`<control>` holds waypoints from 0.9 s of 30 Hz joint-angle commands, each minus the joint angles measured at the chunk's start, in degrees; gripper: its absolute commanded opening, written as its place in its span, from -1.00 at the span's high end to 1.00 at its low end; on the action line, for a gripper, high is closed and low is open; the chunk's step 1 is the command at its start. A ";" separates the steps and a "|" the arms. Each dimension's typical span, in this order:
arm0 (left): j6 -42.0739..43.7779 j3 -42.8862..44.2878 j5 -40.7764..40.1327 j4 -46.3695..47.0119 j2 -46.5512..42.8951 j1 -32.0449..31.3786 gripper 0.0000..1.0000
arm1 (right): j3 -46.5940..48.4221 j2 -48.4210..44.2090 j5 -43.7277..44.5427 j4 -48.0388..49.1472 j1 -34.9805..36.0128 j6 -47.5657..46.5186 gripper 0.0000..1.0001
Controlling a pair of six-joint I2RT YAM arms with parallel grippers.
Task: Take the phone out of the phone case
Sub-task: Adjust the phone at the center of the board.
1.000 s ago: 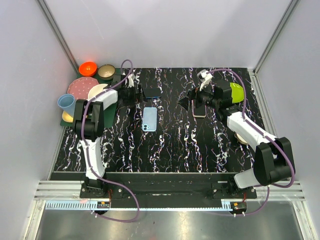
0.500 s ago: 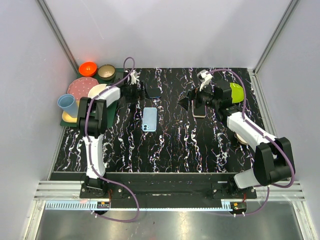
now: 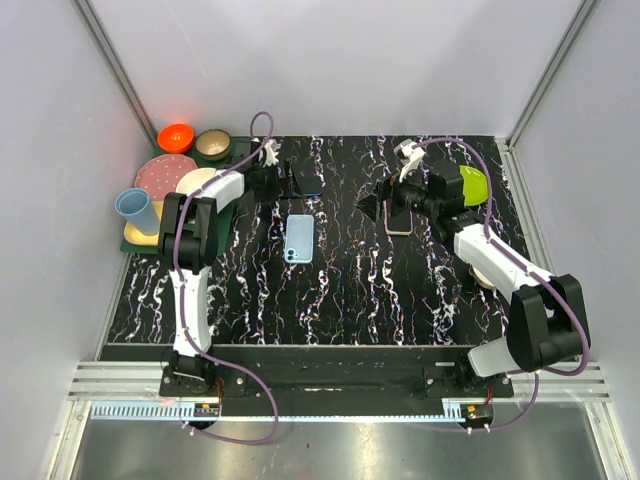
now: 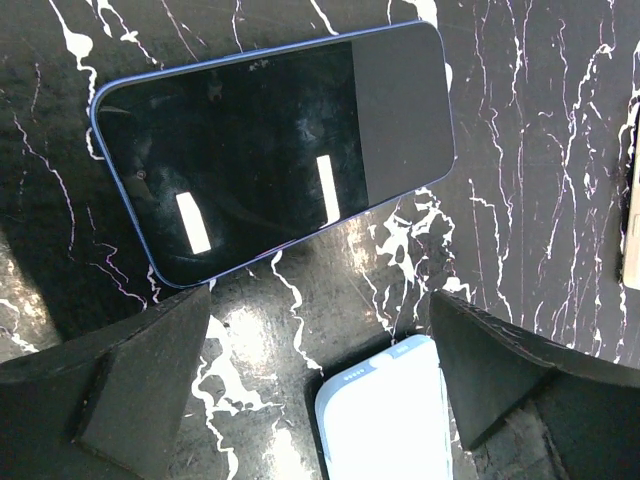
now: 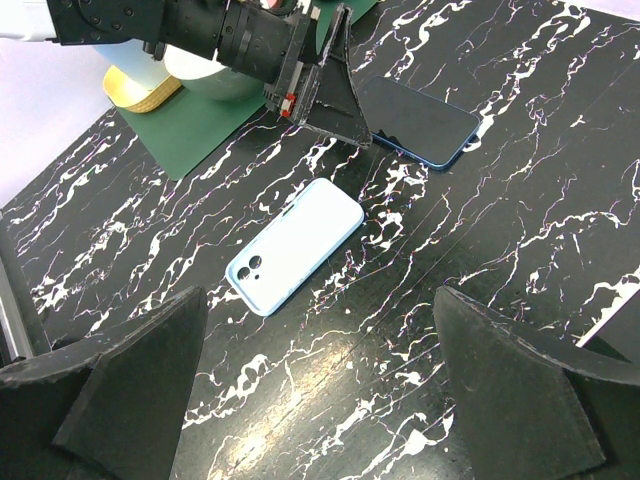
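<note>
The black marble-patterned table [image 3: 380,290] carried everything in the scene. Both arms were stretched toward its far half, the left arm [image 3: 190,240] at the far left and the right arm [image 3: 500,265] at the far right.

At the far left corner a dark green mat [image 5: 210,130] lay with dishes on and around it: a round pink plate [image 3: 160,172], a light blue plastic cup [image 3: 131,205], a small orange bowl [image 3: 176,136] and a small tan bowl [image 3: 212,143]. Near the right arm's wrist there was a lime-green plate [image 3: 474,185].

The dark phone with a blue rim [image 4: 275,160] lay flat on the table, screen up, and it was out of its case. It was just beside the left gripper [image 4: 320,305], on the right side of it. The fingers [image 4: 120,400] of this gripper were spread wide and held nothing; the phone was beyond their tips, not between them.

The light blue phone case [image 3: 298,238] lay alone with its back side up, the camera opening visible, near the phone but apart from it, closer to the arm bases.

The right gripper [image 5: 320,295] hung above the table, turned toward the case and the phone. Its fingers [image 5: 520,390] were also wide apart and empty. A flat thing with a pale rim [image 3: 398,226] lay under it; I cannot tell what it was.
</note>
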 commanded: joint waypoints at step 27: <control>8.40 -8.17 -0.64 1.41 -13.81 -0.13 -0.98 | 7.53 -0.28 21.42 -9.10 -0.66 -11.57 -0.99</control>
